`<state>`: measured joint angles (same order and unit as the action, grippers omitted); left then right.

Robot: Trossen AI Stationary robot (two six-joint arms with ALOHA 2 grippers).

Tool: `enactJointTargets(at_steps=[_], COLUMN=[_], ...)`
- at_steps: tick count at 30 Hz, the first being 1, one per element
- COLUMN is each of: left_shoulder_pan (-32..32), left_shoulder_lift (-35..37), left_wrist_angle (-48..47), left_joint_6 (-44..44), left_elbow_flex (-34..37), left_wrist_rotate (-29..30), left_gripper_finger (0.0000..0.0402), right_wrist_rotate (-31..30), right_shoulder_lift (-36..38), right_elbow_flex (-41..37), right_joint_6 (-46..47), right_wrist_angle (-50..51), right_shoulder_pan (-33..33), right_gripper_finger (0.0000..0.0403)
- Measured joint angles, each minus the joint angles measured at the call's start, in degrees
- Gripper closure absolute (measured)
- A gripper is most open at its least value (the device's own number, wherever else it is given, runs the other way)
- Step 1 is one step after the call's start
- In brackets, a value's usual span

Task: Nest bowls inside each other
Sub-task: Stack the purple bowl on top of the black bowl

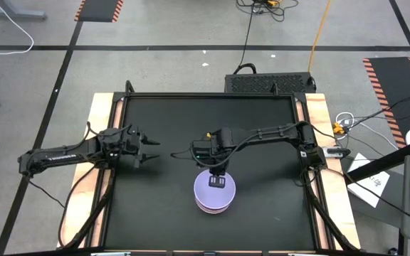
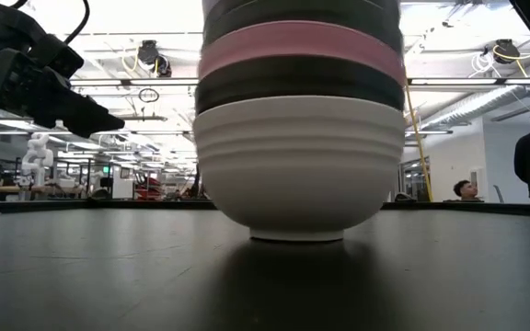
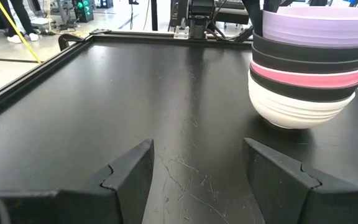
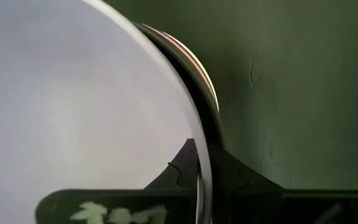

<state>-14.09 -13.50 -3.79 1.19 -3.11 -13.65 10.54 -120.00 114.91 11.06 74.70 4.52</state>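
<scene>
I've got the bowls in one nested stack [image 1: 214,193] on the black table [image 1: 162,206], toward the front edge and slightly right of centre: white bowl [image 3: 294,111] at the bottom, then black, pink bowl [image 3: 309,76], more black, lavender bowl [image 3: 319,28] on top. They look like thin moulded plastic, so I judge them light, stiff, smooth and a bit slippery, not fragile; the stack could slide or tip if nudged sideways. Best hold is a pinch on a rim wall, one finger inside and one outside. That's where my right gripper [image 1: 218,183] is: closed on the lavender bowl's rim at the stack's far side, and its wrist view shows the rim edge running between its fingers. Nesting looks done, so I'd judge release is what's left. My left gripper [image 1: 150,151] hangs well off to the left, above the table, jaws spread wide, holding nothing.
</scene>
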Motion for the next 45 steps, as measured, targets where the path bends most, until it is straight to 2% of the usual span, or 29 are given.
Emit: enactJointTargets(at_steps=[5, 13, 17, 20, 34, 45], left_shoulder_pan=[0.0, -0.01, -0.01, -0.02, 0.0, -0.01], left_shoulder_lift=[0.0, 0.0, 0.0, 0.0, 0.0, 0.0], left_wrist_angle=[0.02, -0.93, -1.07, -1.06, -1.18, -1.2], left_joint_6=[0.0, -0.25, -0.24, -0.12, -0.16, 0.17], left_elbow_flex=[0.0, 0.0, 0.0, 0.0, -0.02, -0.02], left_wrist_rotate=[-0.01, 0.0, -0.01, 0.0, 0.0, 0.0], left_gripper_finger=[0.0156, 0.0156, 0.0156, 0.0156, 0.0156, 0.0156], right_wrist_rotate=[0.35, -2.25, -6.84, -7.51, -8.7, -8.84], right_shoulder_lift=[0.0, 0.02, 0.04, -0.33, -1.21, -1.14], right_elbow_flex=[-0.02, -0.07, -0.04, -0.04, -4.18, -4.48], right_joint_6=[-0.21, -1.29, -1.32, -1.66, -3.63, -2.8], right_wrist_angle=[1.3, 2.14, 0.81, 0.34, 0.29, 1.45], right_shoulder_pan=[-0.82, -2.57, -2.45, -3.62, -9.68, -9.31], right_gripper_finger=[0.04, 0.0399, 0.0399, 0.0399, 0.0399, 0.0398])
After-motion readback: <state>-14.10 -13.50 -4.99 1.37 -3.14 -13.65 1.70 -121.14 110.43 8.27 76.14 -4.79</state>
